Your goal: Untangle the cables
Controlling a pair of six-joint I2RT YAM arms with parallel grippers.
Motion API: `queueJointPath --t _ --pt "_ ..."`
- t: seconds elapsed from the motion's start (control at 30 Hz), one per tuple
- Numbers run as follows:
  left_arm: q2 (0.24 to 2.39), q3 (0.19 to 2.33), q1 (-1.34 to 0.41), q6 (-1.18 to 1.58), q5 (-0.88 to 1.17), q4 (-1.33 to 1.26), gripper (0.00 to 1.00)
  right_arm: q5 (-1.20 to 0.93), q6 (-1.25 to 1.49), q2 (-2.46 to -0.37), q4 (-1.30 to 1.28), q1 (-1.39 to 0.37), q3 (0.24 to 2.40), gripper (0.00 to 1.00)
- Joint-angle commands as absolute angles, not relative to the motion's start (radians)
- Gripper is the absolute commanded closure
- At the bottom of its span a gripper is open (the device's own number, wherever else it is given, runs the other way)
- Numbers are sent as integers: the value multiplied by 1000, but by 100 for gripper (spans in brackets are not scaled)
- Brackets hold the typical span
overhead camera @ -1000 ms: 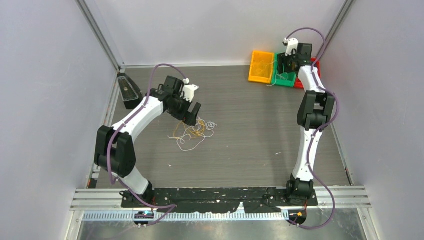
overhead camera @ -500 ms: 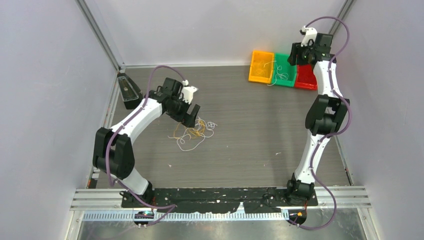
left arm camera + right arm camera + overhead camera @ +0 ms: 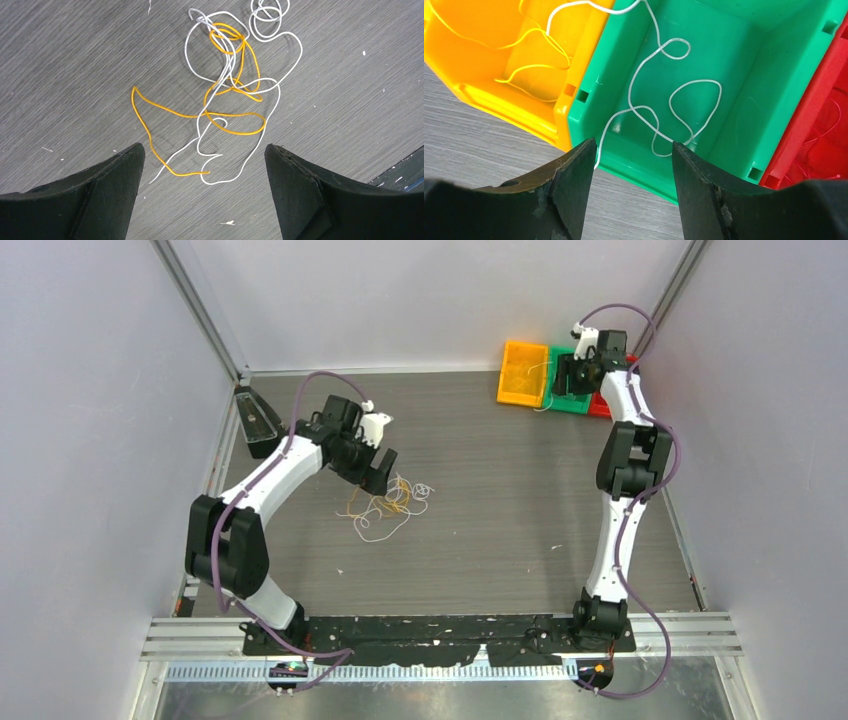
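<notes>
A loose tangle of white and yellow-orange cables (image 3: 230,95) lies on the grey table, left of centre in the top view (image 3: 385,502). My left gripper (image 3: 202,150) hovers open just over its near end, nothing between the fingers; from above it (image 3: 380,472) sits at the tangle's back-left edge. My right gripper (image 3: 634,145) is open over the front wall of the green bin (image 3: 734,125). A white cable (image 3: 674,95) curls inside that bin, one end draped over the wall beside the left finger. The right gripper (image 3: 562,375) holds nothing.
A yellow bin (image 3: 484,95) with a thin yellow cable (image 3: 531,67) stands left of the green one. A red bin (image 3: 819,100) with a red cable (image 3: 824,135) stands to its right. A black block (image 3: 258,422) rests by the left wall.
The right arm swung up toward the back right corner, then came back down over the green bin. The left arm and the tangle have hardly moved.
</notes>
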State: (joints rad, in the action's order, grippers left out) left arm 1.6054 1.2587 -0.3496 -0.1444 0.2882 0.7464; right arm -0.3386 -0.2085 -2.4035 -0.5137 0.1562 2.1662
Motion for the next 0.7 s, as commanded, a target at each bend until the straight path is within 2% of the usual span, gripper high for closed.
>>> queueJointPath --t 0.0,0.23,0.67 --pt "1593 1305 -341 -158 295 759 8 -285 -243 -2410 -515 153 2264 36" --pt "1626 1346 -339 -152 292 767 9 -207 -314 -2484 -586 120 2391 31" --pt "1634 1353 -323 -141 284 771 9 -99 -477 -2516 -607 87 2339 27"
